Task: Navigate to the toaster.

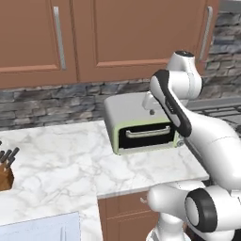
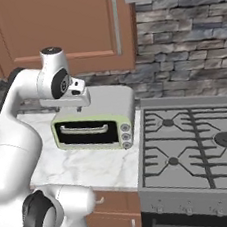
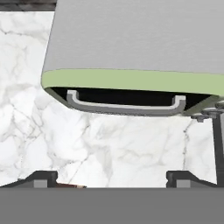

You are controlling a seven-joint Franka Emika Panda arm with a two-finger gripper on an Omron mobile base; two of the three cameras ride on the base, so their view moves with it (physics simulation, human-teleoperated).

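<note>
A grey and pale-green toaster oven [image 1: 141, 123] is faced on the white marble counter [image 1: 56, 160] by the spread, empty gripper [image 3: 111, 177]; the toaster is in plain view.

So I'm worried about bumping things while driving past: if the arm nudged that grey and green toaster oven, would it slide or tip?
The toaster oven would probably slide rather than tip: it looks wide, low and boxy. The polished marble counter likely offers little grip. It seems bulky, so probably heavy for a light nudge.
</note>
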